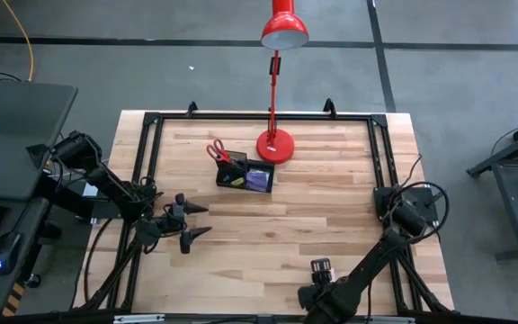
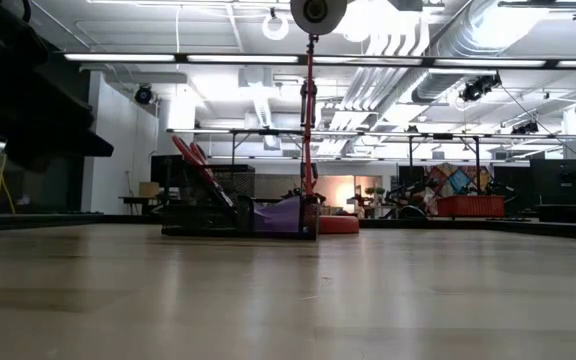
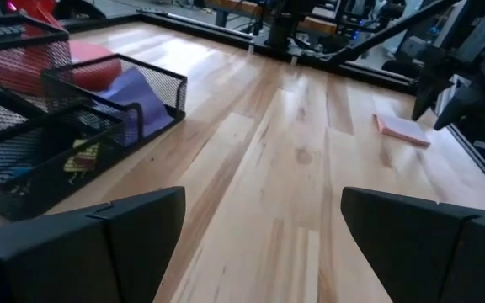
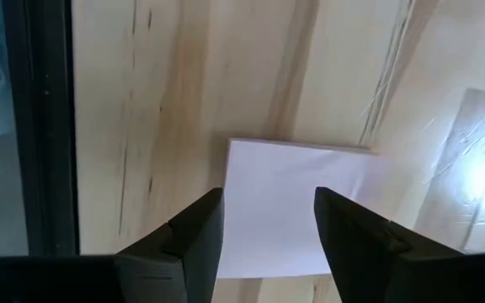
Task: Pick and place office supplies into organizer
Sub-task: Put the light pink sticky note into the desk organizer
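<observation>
left gripper (image 1: 190,221): left side of table, fingers spread wide, nothing between them; in its wrist view both fingertips (image 3: 133,227) hang over bare wood.
organizer (image 1: 245,175): black mesh, three compartments, ahead of the left gripper toward the table's far side, well apart from it.
scissors (image 1: 218,152): red handles, sticking up out of the organizer's compartment on the left-gripper side.
purple sticky-note pad (image 1: 259,179): leaning inside another compartment, the one nearer the lamp.
yellow item (image 3: 82,157): small, low in the mesh, seen through the wire; in a compartment on the left-gripper side.
lamp (image 1: 275,144): red base just beside the organizer's far corner, head past the table edge.
pink sticky-note pad (image 3: 403,130): flat on the wood, directly under the right gripper, well apart from the organizer.
right gripper (image 4: 266,225): near edge of table, right of centre, pointing down, fingers parted over the pad, not touching it.
</observation>
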Controlling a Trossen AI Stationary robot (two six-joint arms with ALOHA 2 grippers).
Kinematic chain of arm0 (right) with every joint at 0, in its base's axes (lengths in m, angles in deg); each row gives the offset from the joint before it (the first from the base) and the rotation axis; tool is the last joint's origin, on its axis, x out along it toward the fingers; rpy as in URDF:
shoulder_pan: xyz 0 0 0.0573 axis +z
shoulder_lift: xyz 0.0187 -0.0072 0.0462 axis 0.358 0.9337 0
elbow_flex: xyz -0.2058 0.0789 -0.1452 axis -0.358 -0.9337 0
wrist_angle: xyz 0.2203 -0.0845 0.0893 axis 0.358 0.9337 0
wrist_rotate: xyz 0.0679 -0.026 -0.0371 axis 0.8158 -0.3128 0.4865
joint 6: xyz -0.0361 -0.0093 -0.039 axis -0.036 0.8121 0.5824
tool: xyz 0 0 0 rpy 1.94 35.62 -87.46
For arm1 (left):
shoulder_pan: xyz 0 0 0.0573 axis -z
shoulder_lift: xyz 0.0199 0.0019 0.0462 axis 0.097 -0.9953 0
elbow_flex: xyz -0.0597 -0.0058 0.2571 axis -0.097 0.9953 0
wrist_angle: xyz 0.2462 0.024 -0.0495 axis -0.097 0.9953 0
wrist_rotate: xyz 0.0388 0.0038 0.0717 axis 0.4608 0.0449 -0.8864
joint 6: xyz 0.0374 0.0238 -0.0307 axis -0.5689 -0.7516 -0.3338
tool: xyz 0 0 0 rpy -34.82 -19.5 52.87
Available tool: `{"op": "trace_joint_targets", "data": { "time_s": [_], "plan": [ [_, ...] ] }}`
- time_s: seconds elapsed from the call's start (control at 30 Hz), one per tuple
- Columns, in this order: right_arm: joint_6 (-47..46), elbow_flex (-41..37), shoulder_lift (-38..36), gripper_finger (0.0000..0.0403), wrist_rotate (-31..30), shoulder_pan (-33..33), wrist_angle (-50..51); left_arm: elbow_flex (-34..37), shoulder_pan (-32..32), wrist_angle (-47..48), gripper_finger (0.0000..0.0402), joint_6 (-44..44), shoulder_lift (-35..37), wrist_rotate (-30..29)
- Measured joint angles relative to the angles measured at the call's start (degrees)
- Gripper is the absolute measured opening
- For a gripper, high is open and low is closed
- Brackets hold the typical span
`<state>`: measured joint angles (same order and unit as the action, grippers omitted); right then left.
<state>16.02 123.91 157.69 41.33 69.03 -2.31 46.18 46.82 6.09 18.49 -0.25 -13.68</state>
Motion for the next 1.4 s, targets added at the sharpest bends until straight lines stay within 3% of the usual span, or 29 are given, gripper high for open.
{"op": "trace_joint_targets", "data": {
  "time_s": [0.5,0.73,0.9,1.1,1.27,1.4],
  "plan": [
    [-0.5,0.1,3.5,0.0179,3.1,0.0,-0.5,0.0,0.0,0.1,0.0312,1.6,0.0,2.6],
    [-0.3,0.1,3.7,0.017,0.9,-0.3,0.2,0.0,0.0,0.1,0.0312,1.5,0.0,2.5],
    [-1.8,-4.3,3.3,0.0122,4.7,-1.7,-5.2,0.0,0.0,0.2,0.0312,1.5,0.0,2.5],
    [-5.8,-8.6,2.0,0.002,7.5,-2.3,-9.9,0.0,0.0,0.4,0.0312,1.4,0.0,2.5],
    [-5.6,-4.8,3.1,0.0006,4.8,-2.1,-6.6,0.0,0.0,0.5,0.0312,1.4,0.0,2.4],
    [-3.6,0.5,4.1,0.0003,-3.5,-2.4,-3.2,0.0,0.0,0.5,0.0312,1.4,0.0,2.3]
  ]
}}
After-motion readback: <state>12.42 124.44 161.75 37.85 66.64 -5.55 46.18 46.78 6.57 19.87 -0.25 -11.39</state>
